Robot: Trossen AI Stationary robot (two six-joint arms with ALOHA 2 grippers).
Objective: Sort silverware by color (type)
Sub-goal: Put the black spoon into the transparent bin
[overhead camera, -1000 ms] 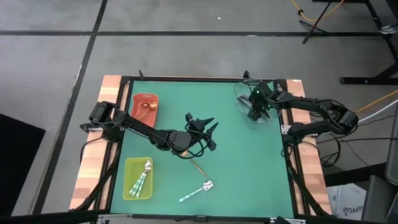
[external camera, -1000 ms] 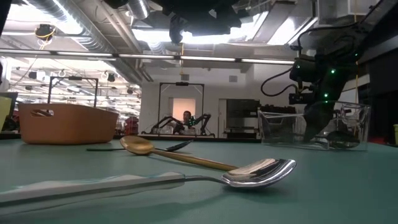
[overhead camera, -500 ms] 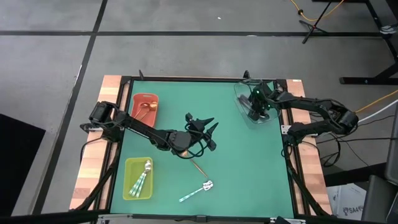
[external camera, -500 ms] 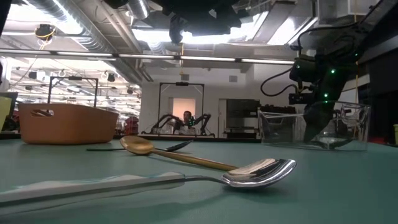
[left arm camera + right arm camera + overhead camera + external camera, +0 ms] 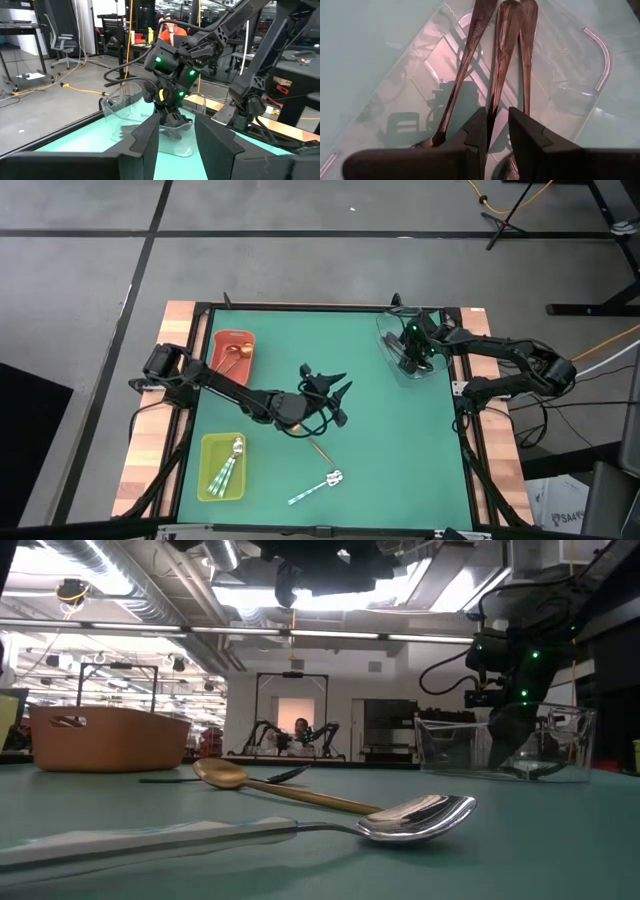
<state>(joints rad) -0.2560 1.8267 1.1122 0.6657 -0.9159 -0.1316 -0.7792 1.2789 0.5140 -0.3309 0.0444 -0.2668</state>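
Below, green table mat [image 5: 380, 420], wooden edges [image 5: 150, 420], grey floor [image 5: 300, 260] beyond

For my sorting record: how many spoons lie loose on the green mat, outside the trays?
3: a gold spoon near the centre front, a mint-handled spoon just in front of it, and a dark-headed one behind the gold spoon's bowl.

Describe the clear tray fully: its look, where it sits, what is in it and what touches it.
The clear tray is a shallow see-through plastic tub with rounded corners and a raised rim, sitting upright on the green mat at the table's far right corner. Three dark spoons lie in it roughly side by side, flat on its floor. The right gripper is lowered into it, fingers slightly apart straddling one spoon's handle. Whether the fingers touch the tray floor cannot be told. Nothing else touches it.
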